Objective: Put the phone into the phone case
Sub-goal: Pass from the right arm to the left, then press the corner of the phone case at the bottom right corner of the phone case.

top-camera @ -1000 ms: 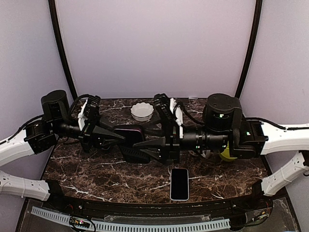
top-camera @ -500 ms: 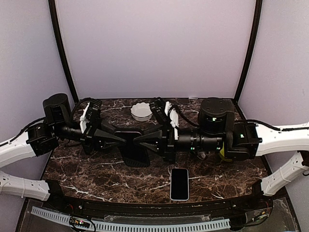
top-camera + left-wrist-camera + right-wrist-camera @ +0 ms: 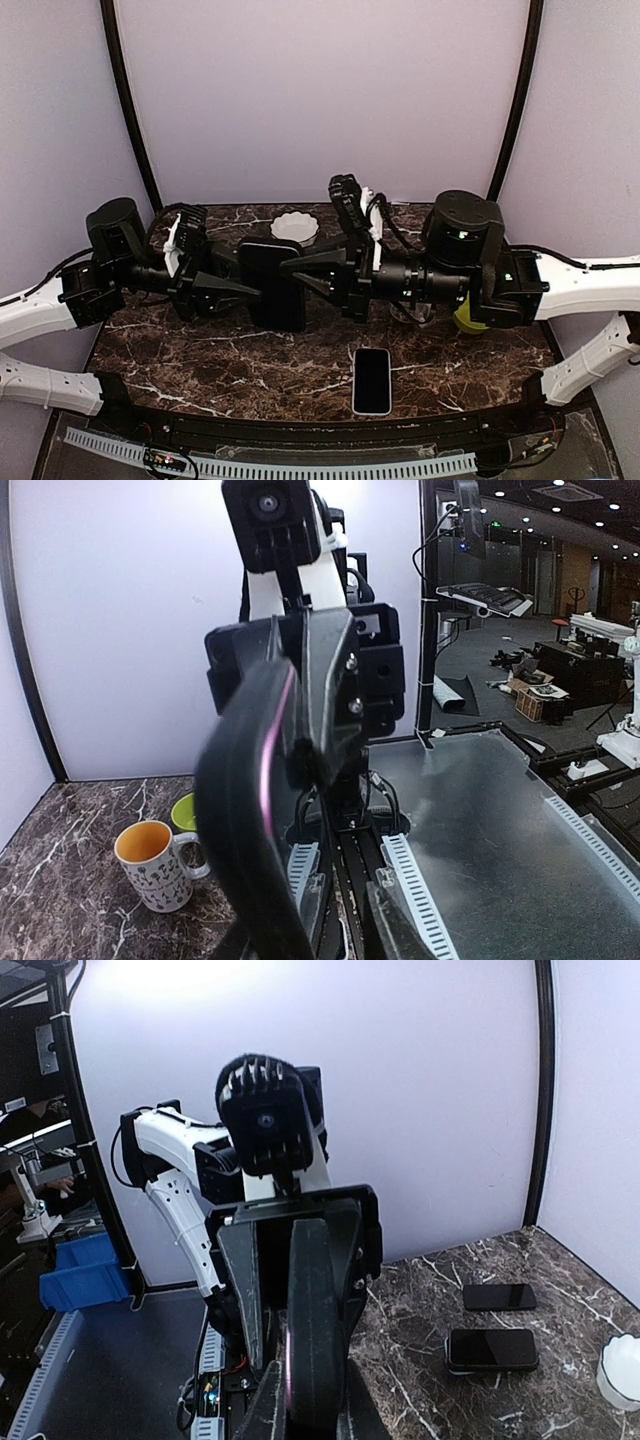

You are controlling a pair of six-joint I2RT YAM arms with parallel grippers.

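The right arm holds the phone case up off the tabletop. The left fingers are closing on one long edge and the right fingers pinch the opposite edge. The phone lies flat and screen up near the front edge of the tabletop, well apart from the case and untouched.

The case looks like a thin, light shell that will probably bend if squeezed. It is best held by its rim, so that the hollow with its pink lining stays open. Nothing sits in that hollow yet.

The phone should be stiff, with smooth glass that is likely slippery. As it lies flat, the safest hold is probably across its two narrow long sides. One set of fingers would have to move away from the case to fetch it.

A white bowl at the back of the tabletop looks empty from above. In the left wrist view a patterned mug with an orange inside stands just beside a green bowl, and I cannot tell what either holds.

The right wrist view shows one dark phone and a second dark phone lying flat farther off
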